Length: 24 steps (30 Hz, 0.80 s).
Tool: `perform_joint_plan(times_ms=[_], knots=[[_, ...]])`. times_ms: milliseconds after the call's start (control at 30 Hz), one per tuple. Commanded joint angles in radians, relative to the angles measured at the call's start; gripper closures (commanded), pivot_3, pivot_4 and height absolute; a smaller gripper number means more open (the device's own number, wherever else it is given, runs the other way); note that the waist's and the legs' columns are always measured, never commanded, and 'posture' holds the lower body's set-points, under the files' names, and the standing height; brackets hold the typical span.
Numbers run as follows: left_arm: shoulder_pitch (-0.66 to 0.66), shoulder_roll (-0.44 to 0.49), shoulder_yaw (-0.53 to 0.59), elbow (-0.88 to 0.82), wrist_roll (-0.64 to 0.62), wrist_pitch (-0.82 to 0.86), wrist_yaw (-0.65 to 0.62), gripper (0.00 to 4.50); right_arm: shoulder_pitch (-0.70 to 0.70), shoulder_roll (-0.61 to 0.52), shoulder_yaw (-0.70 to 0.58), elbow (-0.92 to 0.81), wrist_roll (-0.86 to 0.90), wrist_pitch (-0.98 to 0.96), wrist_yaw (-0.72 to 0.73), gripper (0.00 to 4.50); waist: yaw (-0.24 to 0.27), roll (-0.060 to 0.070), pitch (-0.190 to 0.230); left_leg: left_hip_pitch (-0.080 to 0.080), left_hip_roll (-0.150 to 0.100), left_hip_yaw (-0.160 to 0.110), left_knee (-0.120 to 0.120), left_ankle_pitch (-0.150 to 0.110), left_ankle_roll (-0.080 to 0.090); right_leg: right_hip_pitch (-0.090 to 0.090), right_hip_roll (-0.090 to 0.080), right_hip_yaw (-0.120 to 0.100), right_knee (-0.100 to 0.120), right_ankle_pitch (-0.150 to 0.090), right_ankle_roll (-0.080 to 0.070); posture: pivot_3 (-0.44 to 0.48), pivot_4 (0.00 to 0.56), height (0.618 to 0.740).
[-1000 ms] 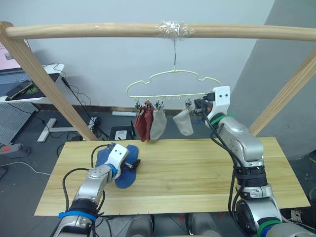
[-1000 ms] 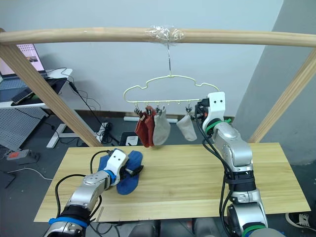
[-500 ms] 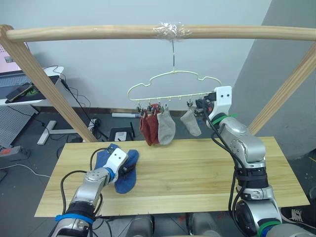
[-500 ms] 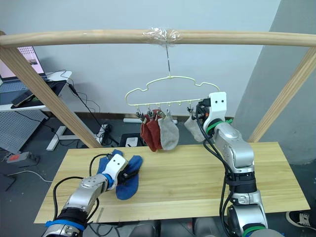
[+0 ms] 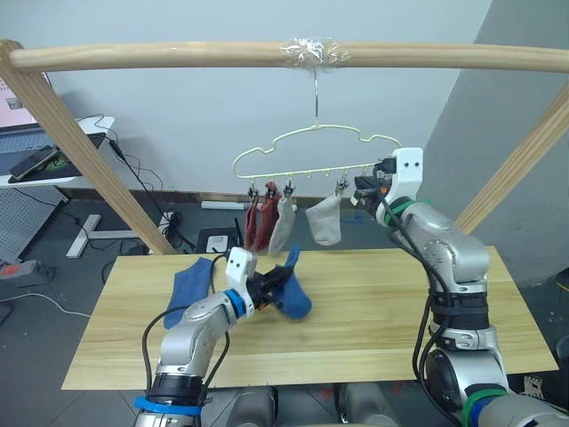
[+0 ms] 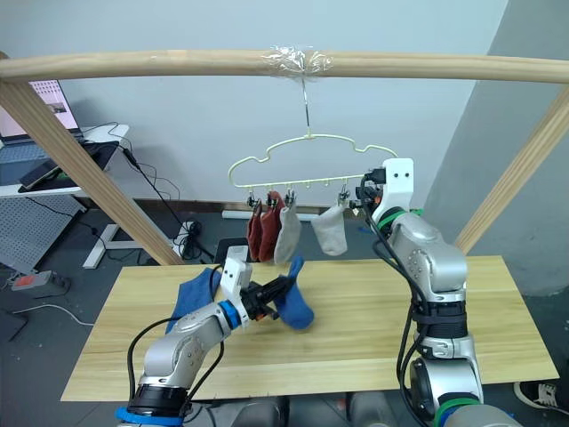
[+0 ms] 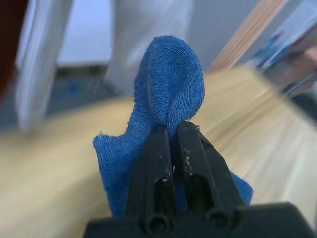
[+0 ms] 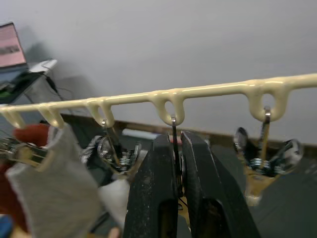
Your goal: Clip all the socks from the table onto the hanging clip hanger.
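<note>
1. Our left jaws pinch one blue sock, lifting it off the table toward the clips.
2. Our right jaws squeeze a clip on the clip hanger, readying it for the sock.

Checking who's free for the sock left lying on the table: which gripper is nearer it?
Left. The left gripper hovers just beside the blue sock on the table, holding another blue sock; the right gripper is up at the clip hanger.

left hand pinching blue sock
</note>
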<state>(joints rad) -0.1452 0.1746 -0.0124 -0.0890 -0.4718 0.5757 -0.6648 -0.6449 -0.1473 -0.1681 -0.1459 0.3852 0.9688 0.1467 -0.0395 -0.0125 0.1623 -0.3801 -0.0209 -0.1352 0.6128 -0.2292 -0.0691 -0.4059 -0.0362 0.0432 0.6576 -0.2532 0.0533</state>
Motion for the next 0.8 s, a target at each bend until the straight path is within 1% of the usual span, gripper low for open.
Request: perform_joint_plan(times_ms=[33,133,233,400,500,633,800], knots=[[-0.038,-0.042,-0.063,-0.11,-0.035,0.018,0.012,4.47,-0.047,-0.007,-0.077,-0.074,0.091,0.194,-0.02,4.5,0.001,0.0,0.0,0.0,0.0,0.0,0.0,0.0,0.0,0.0,0.0,0.0,0.0,0.0,0.0,-0.026,0.159,0.74],[-0.063,-0.111,-0.066,-0.103,-0.066,0.02,0.044,4.47,-0.095,0.012,-0.143,-0.09,0.138,0.319,-0.052,4.5,0.001,0.0,0.0,0.0,0.0,0.0,0.0,0.0,0.0,0.0,0.0,0.0,-0.001,0.0,0.0,-0.035,0.158,0.74],[-0.084,-0.12,-0.089,-0.069,-0.044,0.0,0.031,4.47,-0.139,0.039,-0.202,-0.097,0.161,0.417,-0.082,4.5,-0.005,0.001,0.001,0.0,0.0,0.0,0.0,0.0,0.0,0.0,0.001,0.0,-0.001,0.0,0.0,-0.049,0.163,0.74],[-0.128,-0.139,-0.113,0.008,-0.005,-0.045,0.044,4.47,-0.21,0.09,-0.294,-0.115,0.174,0.542,-0.118,4.5,-0.017,0.003,0.002,0.0,0.0,0.001,-0.001,0.0,0.0,0.0,0.001,0.0,-0.001,0.0,0.0,-0.06,0.165,0.74],[-0.147,-0.152,-0.113,0.042,0.009,-0.08,0.05,4.47,-0.225,0.099,-0.301,-0.125,0.163,0.575,-0.118,4.5,-0.018,0.003,0.003,-0.001,0.0,0.001,0.0,0.0,0.0,0.0,0.001,0.0,-0.001,0.0,0.0,-0.067,0.164,0.74],[-0.161,-0.145,-0.124,0.066,0.033,-0.103,0.043,4.47,-0.236,0.109,-0.313,-0.124,0.149,0.59,-0.121,4.5,-0.018,0.003,0.003,-0.002,0.0,0.001,-0.001,0.0,0.0,-0.001,0.001,0.0,-0.001,0.0,0.0,-0.067,0.162,0.74],[-0.187,-0.157,-0.11,0.1,0.031,-0.12,0.049,4.47,-0.238,0.118,-0.312,-0.128,0.145,0.601,-0.122,4.5,-0.02,0.004,0.003,-0.002,0.0,0.001,-0.001,0.0,0.0,-0.001,0.001,0.0,-0.002,-0.001,0.0,-0.065,0.16,0.74]])
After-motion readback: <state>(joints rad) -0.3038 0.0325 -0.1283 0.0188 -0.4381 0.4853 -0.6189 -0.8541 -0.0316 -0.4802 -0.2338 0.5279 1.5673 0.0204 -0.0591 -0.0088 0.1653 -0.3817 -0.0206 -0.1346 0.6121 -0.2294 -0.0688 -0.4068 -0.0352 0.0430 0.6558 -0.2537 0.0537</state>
